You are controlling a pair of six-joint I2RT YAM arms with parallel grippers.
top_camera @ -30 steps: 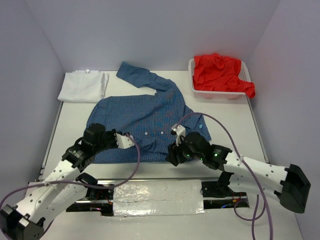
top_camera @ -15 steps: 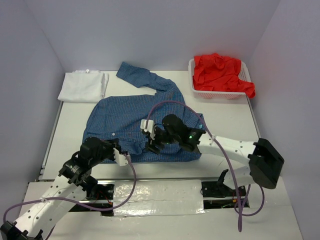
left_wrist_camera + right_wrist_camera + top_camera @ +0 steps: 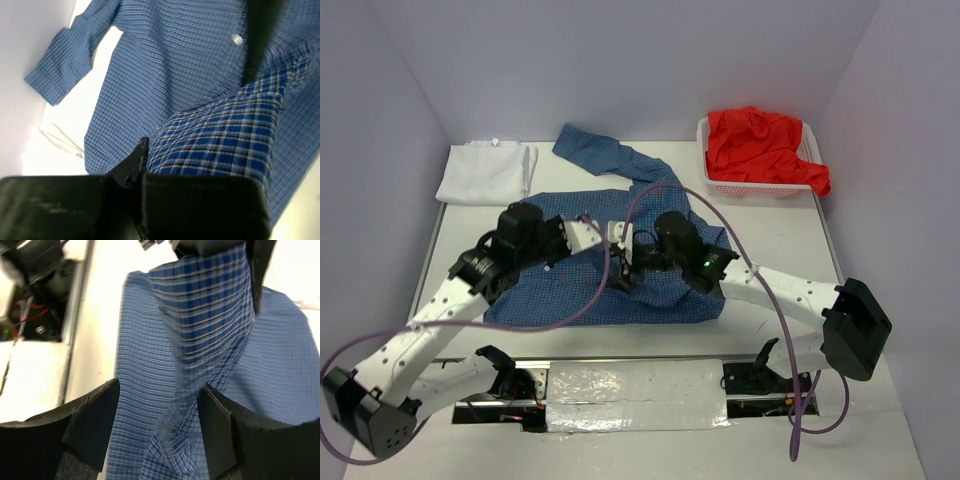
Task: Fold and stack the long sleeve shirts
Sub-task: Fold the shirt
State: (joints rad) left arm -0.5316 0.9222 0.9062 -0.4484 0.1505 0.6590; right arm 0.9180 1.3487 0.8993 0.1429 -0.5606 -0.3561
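**Shirt ridge strung between both arms**

Desk carries the shirt at its middle, lying wider left to right, with one sleeve reaching toward the far edge. A raised ridge of cloth runs from one arm to the other. The left end effector is clamped on it. The right end effector straddles it with its jaws apart, not gripping. The fold looks like the left arm's to carry.

No text, label, brand, number or sign can be read in any view. The blue checked shirt shows only its woven pattern, its white button is blank, and the mesh basket carries no legible marking.
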